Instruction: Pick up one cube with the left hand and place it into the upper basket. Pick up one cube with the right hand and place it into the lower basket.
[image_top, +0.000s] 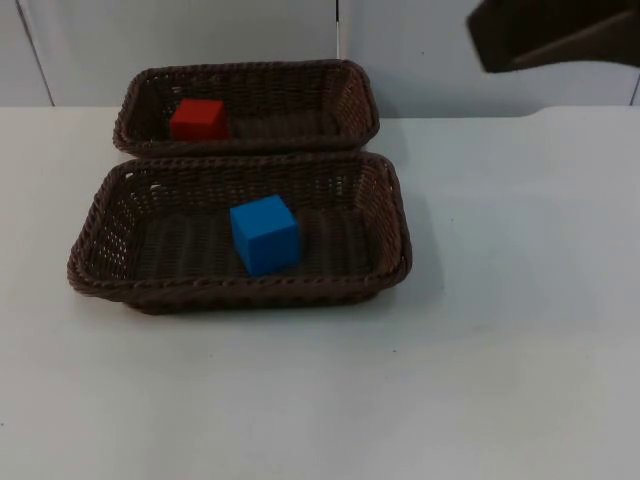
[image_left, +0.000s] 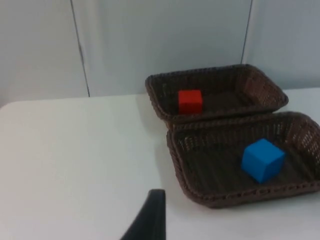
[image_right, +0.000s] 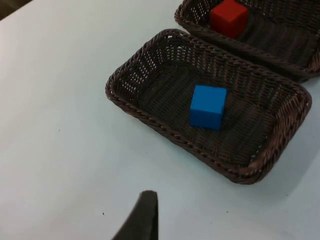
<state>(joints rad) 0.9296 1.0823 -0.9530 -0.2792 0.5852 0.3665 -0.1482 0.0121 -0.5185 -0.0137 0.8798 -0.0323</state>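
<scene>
Two rectangular baskets of dark brown woven wicker sit long side to long side, touching, on the smooth white worktop (image_top: 520, 350). The upper basket (image_top: 350, 95), nearer the grey partition wall (image_top: 200, 40), holds a red cube (image_top: 198, 119) near its left end. The lower basket (image_top: 390, 215) holds a blue cube (image_top: 265, 234) near its middle, turned slightly askew. Both cubes are matte with crisp edges. The right arm (image_top: 555, 35) hangs high at the wall. I cannot tell how the left pincer or the right pincer stands.
</scene>
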